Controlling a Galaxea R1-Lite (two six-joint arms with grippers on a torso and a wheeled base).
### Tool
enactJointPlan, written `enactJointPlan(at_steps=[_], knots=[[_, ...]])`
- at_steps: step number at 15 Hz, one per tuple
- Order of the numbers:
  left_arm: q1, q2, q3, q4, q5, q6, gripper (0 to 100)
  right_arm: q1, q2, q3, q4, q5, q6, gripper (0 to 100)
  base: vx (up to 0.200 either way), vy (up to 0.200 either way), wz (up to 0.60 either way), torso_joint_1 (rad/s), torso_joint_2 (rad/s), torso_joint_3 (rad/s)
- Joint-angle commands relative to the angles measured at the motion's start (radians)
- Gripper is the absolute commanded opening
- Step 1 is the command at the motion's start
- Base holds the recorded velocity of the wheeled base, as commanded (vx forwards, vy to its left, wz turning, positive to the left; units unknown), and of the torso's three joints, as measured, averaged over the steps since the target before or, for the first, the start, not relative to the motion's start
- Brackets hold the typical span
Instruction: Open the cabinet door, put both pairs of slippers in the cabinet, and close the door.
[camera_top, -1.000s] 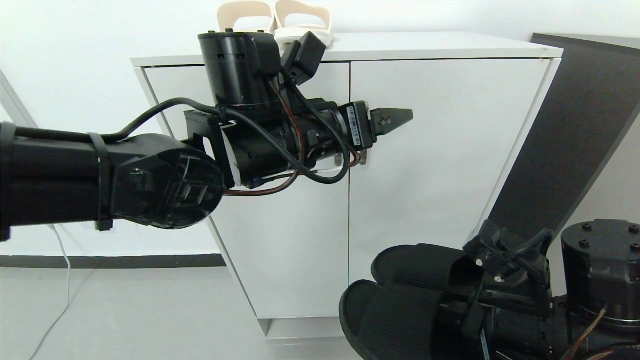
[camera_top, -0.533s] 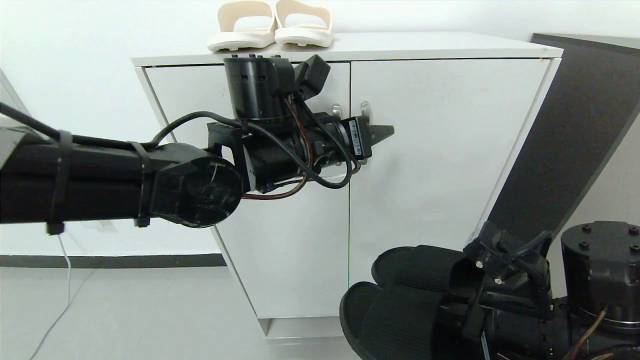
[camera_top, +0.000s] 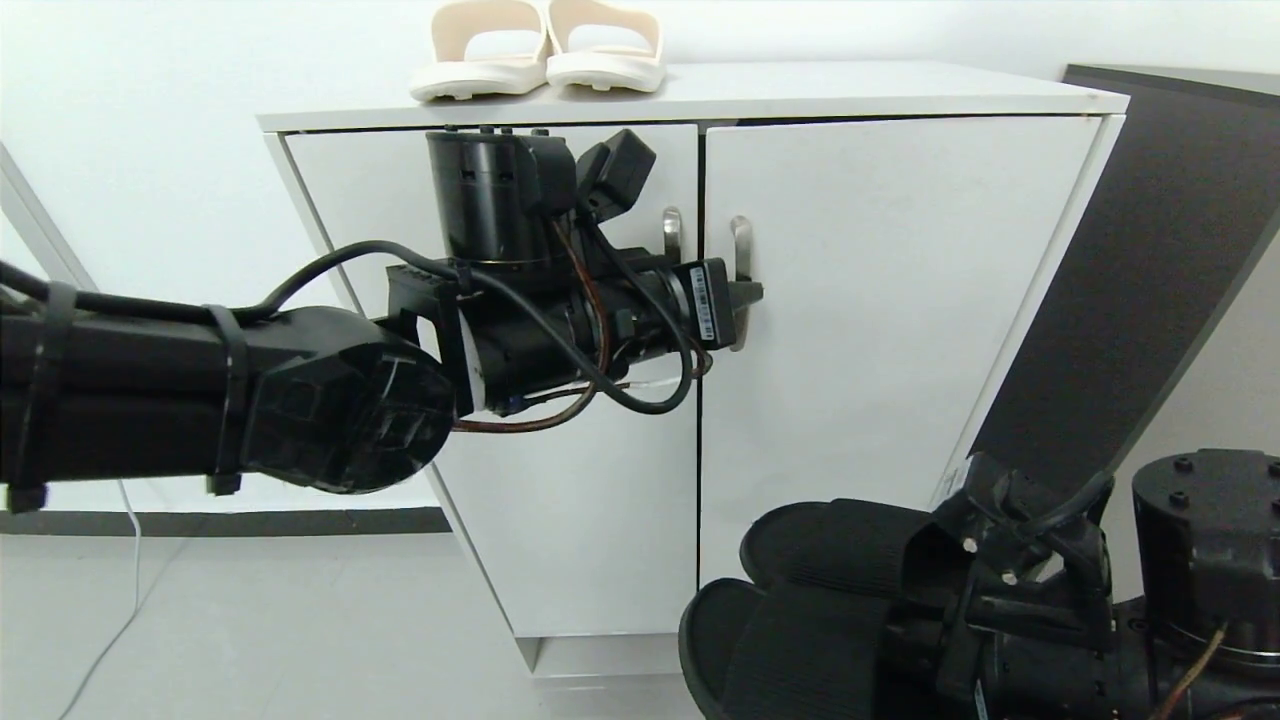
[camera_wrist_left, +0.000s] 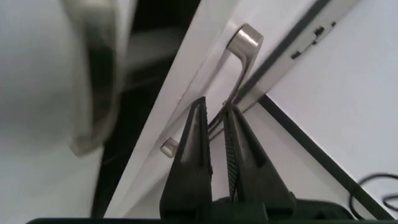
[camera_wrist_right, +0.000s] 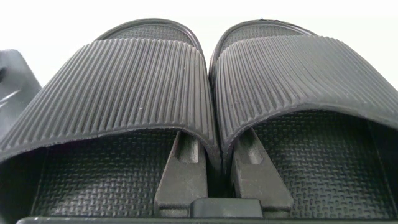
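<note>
Metal handle (camera_top: 740, 238) upright, clamped by left end effector (camera_wrist_left: 214, 118)

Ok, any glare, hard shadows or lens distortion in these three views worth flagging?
Head view: even light, no hard shadows, but the sides of the cabinet splay outward, a wide-angle effect. Left wrist view: a bright highlight on the handle, which the left gripper pinches. Right wrist view: the backdrop behind the black slippers is washed out white, and the footbeds under the straps are dark.
</note>
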Motion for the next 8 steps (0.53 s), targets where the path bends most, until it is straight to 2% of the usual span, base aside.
enactJointPlan(at_steps=[1, 4, 7, 8], knots=[[-0.031, -0.082, 0.068, -0.013, -0.002, 0.0, 0, 0.002, -0.037, 0.023, 0.001, 0.046, -0.011, 0, 0.0, 0.0, 0.0, 0.0, 0.0, 0.0], [-0.082, -0.186, 0.175, -0.054, 0.001, -0.024, 0, 0.003, -0.097, 0.075, 0.003, 0.142, -0.044, 0, 0.0, 0.0, 0.0, 0.0, 0.0, 0.0], [-0.08, -0.251, 0.246, -0.063, 0.003, -0.027, 0, 0.017, -0.105, 0.091, 0.006, 0.156, -0.057, 0, 0.0, 0.0, 0.0, 0.0, 0.0, 0.0], [-0.06, -0.26, 0.252, -0.063, 0.001, -0.029, 0, 0.029, -0.105, 0.095, 0.006, 0.154, -0.057, 0, 0.0, 0.0, 0.0, 0.0, 0.0, 0.0]])
